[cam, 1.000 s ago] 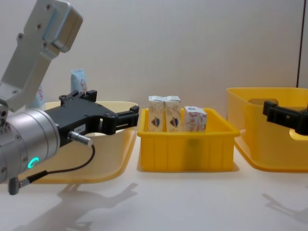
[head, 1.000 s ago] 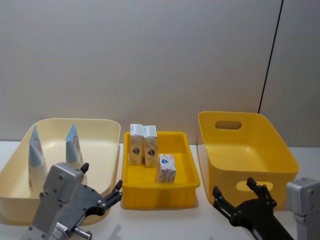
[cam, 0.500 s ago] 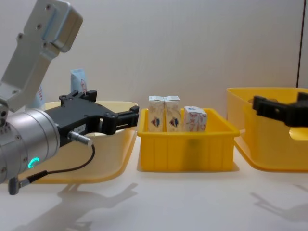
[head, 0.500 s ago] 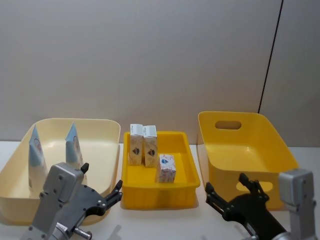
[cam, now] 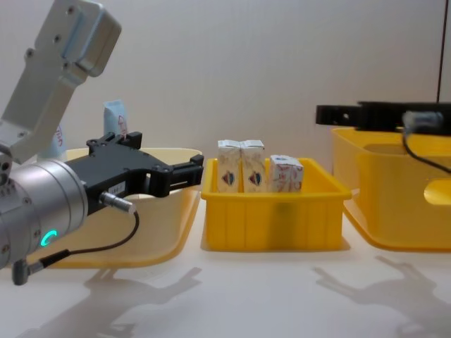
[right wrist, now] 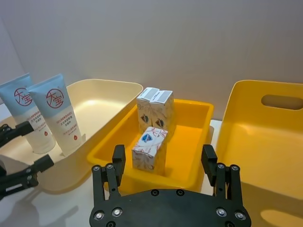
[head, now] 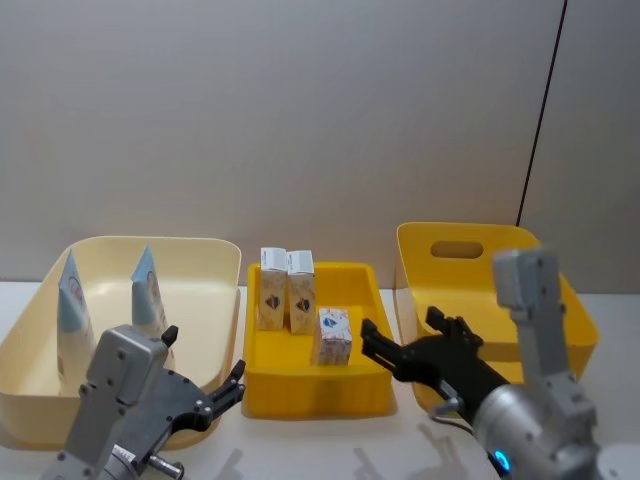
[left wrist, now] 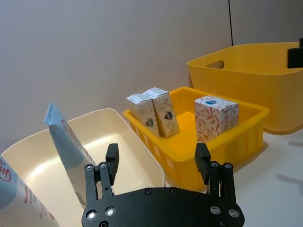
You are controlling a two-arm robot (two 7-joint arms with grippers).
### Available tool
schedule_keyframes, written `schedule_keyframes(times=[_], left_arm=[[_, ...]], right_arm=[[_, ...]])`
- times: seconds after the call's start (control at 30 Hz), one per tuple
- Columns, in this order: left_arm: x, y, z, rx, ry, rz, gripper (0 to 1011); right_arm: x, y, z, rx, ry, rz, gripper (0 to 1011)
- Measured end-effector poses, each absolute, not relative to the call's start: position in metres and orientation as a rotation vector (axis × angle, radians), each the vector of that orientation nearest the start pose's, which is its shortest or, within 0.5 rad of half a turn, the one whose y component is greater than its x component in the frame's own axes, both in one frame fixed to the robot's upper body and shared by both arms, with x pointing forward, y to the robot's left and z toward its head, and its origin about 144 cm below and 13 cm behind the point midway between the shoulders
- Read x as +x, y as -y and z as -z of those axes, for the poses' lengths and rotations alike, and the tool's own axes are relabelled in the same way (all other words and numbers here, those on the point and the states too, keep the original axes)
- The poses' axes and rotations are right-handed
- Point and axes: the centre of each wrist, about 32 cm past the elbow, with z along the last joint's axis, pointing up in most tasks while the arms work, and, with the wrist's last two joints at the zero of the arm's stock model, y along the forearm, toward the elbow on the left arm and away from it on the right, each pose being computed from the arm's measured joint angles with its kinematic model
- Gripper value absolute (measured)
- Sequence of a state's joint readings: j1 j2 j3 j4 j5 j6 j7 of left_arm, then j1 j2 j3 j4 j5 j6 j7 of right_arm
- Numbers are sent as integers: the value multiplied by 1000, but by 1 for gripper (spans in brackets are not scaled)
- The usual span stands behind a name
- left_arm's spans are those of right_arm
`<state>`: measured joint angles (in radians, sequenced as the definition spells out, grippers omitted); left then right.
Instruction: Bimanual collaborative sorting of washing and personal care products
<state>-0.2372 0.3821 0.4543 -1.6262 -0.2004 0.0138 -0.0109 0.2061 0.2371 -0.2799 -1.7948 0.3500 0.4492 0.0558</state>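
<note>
Clock read from the head view, 12 pointing away from the robot

Yellow tray at centre. Two upright cartons stand in its 11 o'clock corner, side by side and touching. A squat carton stands alone near the middle, a little toward 4 o'clock, apart from the pair and from the walls.

Cream bin at 9 o'clock of the tray. It holds two tubes, crimped ends up and leaning. Deep yellow bin at 3 o'clock, nothing seen inside.

Right gripper: jaws spread wide and holding nothing. It is raised over the tray's 4 o'clock corner and aimed at the squat carton. Left gripper: also spread and empty, low by the cream bin's 5 o'clock corner.

Handling, judged:
- **Cartons:** they look light, of thin card, stiff along the edges but likely to dent under a hard pinch. The flat faces should give fair friction. Best hold is across two opposite side faces at about mid-height, with a modest squeeze.
- **Access:** the squat carton has finger room on either side. The pair has none between them, so take one by its free faces.
- **Tubes:** soft-walled and smooth, probably slippery and yielding. Likely firmer toward the lower end, so grip low across the flat width, not at the crimp
</note>
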Motion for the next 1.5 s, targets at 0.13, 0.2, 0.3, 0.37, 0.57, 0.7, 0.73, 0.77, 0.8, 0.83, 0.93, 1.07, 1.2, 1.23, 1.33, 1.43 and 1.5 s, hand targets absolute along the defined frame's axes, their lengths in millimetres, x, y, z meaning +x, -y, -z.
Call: schedule_keyframes(times=[0.13, 0.2, 0.3, 0.37, 0.57, 0.7, 0.73, 0.77, 0.8, 0.83, 0.93, 1.07, 1.2, 1.23, 1.33, 1.43, 1.5], left_arm=[[492, -198, -1204, 61, 268, -1124, 1000], [492, -198, -1204, 61, 268, -1124, 1000], [492, -198, -1204, 61, 268, -1124, 1000], [492, -198, -1204, 61, 268, -1124, 1000], [492, -198, -1204, 61, 268, -1124, 1000], [492, -198, -1204, 61, 268, -1124, 1000], [492, -198, -1204, 61, 268, -1124, 1000], [492, -198, -1204, 61, 268, -1124, 1000], [492, -198, -1204, 61, 268, -1124, 1000], [492, -198, -1204, 61, 268, -1124, 1000], [492, -198, -1204, 61, 268, -1124, 1000], [492, -198, -1204, 61, 268, -1124, 1000], [492, -198, -1204, 61, 268, -1124, 999], [492, -198, -1204, 61, 268, -1124, 1000], [492, -198, -1204, 61, 268, -1124, 1000], [492, -198, -1204, 61, 268, -1124, 1000], [492, -198, -1204, 61, 268, -1124, 1000]], right_arm=[[496, 183, -1274, -88, -143, 1167, 1001], [499, 179, -1278, -97, -156, 1173, 1001], [507, 171, -1284, -122, -182, 1188, 1001], [512, 165, -1288, -139, -202, 1197, 1001], [523, 151, -1296, -183, -252, 1211, 1001], [530, 144, -1299, -215, -283, 1216, 1001], [531, 142, -1300, -219, -288, 1217, 1001], [531, 142, -1300, -219, -288, 1217, 1001], [533, 140, -1300, -228, -295, 1218, 1001], [535, 139, -1301, -238, -303, 1221, 1001], [538, 136, -1301, -257, -317, 1225, 1001], [542, 133, -1301, -275, -329, 1230, 1001], [546, 132, -1301, -293, -338, 1236, 1001], [546, 132, -1301, -293, -338, 1236, 1001], [550, 131, -1300, -311, -345, 1240, 1001], [553, 130, -1300, -323, -351, 1242, 1001], [554, 130, -1299, -328, -354, 1243, 1001]])
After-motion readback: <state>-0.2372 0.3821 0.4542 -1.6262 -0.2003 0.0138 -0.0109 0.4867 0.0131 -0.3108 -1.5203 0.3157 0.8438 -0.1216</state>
